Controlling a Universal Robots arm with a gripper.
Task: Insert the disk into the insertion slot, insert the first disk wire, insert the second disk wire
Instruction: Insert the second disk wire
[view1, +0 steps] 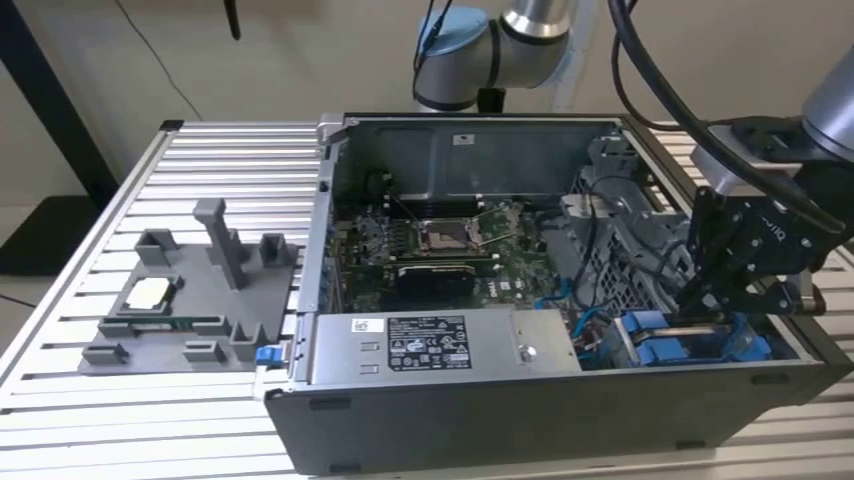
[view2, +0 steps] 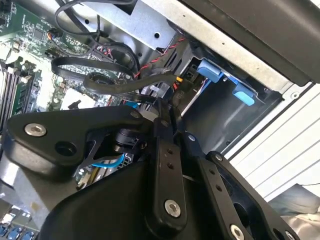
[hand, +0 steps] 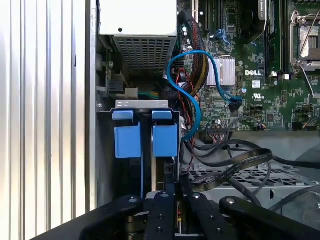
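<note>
The disk (view1: 663, 342) sits in its bay at the case's near corner, toward the exterior view's right; its blue carrier tabs (hand: 165, 140) stick out of the slot. My gripper (view1: 694, 314) hangs just over the disk's inner end. In both wrist views the fingers (hand: 163, 200) are pressed together on a black wire connector (view2: 159, 102), right at the disk's connector edge (hand: 168, 170). A black flat wire (view2: 107, 82) runs back from there. A thin blue wire (hand: 194, 95) loops from the motherboard down beside the disk.
The open computer case (view1: 534, 415) lies on a slatted metal table (view1: 227, 160). The silver power supply box (view1: 427, 345) lies beside the disk bay, with the motherboard (view1: 441, 245) behind. Loose black cables (hand: 235, 165) crowd the drive cage. A grey fixture (view1: 187, 300) stands at the exterior view's left.
</note>
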